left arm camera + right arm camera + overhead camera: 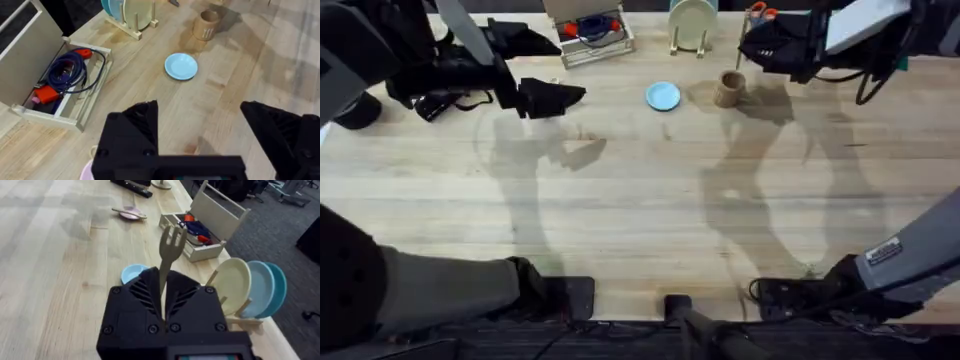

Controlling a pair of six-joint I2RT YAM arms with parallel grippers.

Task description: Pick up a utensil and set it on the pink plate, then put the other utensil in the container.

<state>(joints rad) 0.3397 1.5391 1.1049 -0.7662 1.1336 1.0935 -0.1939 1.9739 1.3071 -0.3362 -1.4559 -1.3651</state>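
**A:** Where is the wooden fork at this moment?

**B:** In the right claw. Its two black fingers are pressed together on the slim handle, and the tines stand above them. From overhead, that claw hangs at the far right of the worktop, just beside and above the ribbed tan cup.

**A:** And the pink plate?

**B:** The right wrist camera shows the pink plate far across the worktop, with a light utensil lying across it. The left wrist camera catches only a sliver of its rim beneath the left claw.

**A:** What is the left claw doing?

**B:** The left claw is spread wide with nothing between its fingers, over the far left of the worktop.

**A:** Anything else nearby?

**B:** A small light-blue plate sits just left of the cup. Behind it are a plate rack and a wooden box of red and blue cables.
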